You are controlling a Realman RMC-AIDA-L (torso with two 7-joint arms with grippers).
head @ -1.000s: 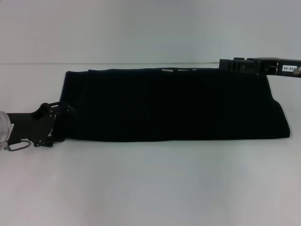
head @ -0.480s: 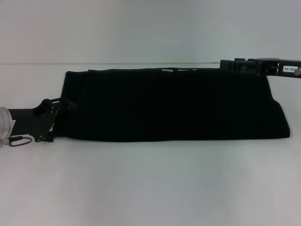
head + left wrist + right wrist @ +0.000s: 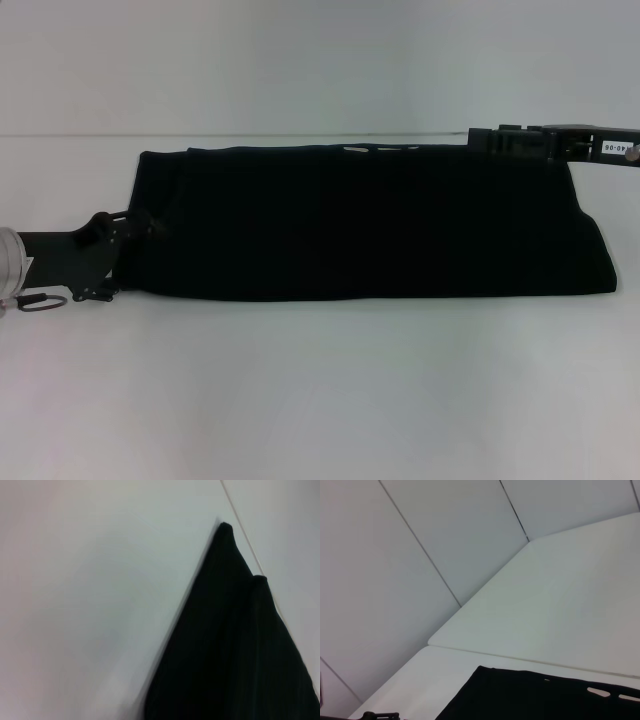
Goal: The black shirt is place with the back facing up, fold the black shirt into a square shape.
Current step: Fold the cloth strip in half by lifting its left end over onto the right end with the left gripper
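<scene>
Head view: at 9 o'clock the left gripper (image 3: 115,255) sits at the near left corner of the black shirt (image 3: 370,225), seemingly touching the cloth; whether its fingers are apart or pinched I cannot tell. The shirt lies mid-table (image 3: 320,400) as a long band, its long axis running 9 to 3 o'clock. At 2 o'clock the right gripper (image 3: 485,138) is at the far edge, grip unclear. Lengthwise folding looks done; folding the ends over into a square is left.

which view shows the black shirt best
The head view: the whole black shirt lies as a long folded band on the white table, between both grippers. The left wrist view shows one pointed end only; the right wrist view shows just a far edge.
</scene>
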